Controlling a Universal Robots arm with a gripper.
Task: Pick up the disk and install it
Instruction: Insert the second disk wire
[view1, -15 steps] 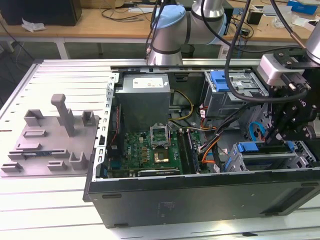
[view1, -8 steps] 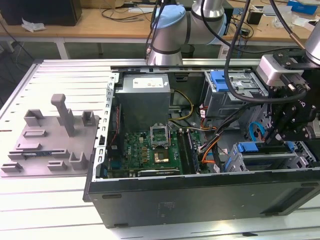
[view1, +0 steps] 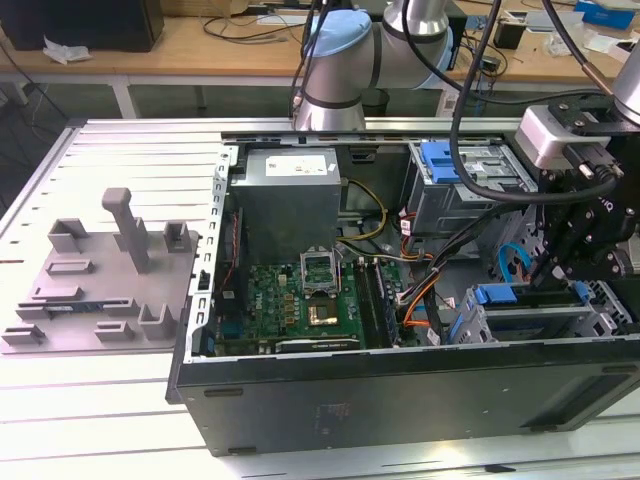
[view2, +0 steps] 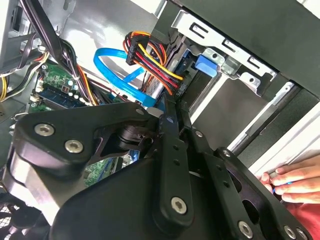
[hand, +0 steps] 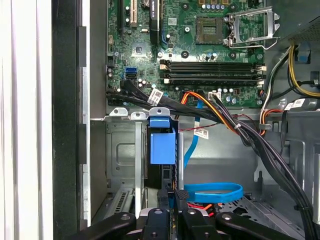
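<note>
One gripper (view1: 560, 262) hung inside the open case (view1: 400, 400), at the exterior view's right, over the drive cage (hand: 127, 150). Its fingers (hand: 181, 197) stood nearly closed on the edge of the disk (hand: 162, 145), which sat upright in the cage, blue frame showing. Fingertips of a hand (view2: 295, 179) rested on the case rim.

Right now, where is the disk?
The disk sits on edge in the metal drive cage below the motherboard in the first wrist view, directly ahead of the pincer.
</note>
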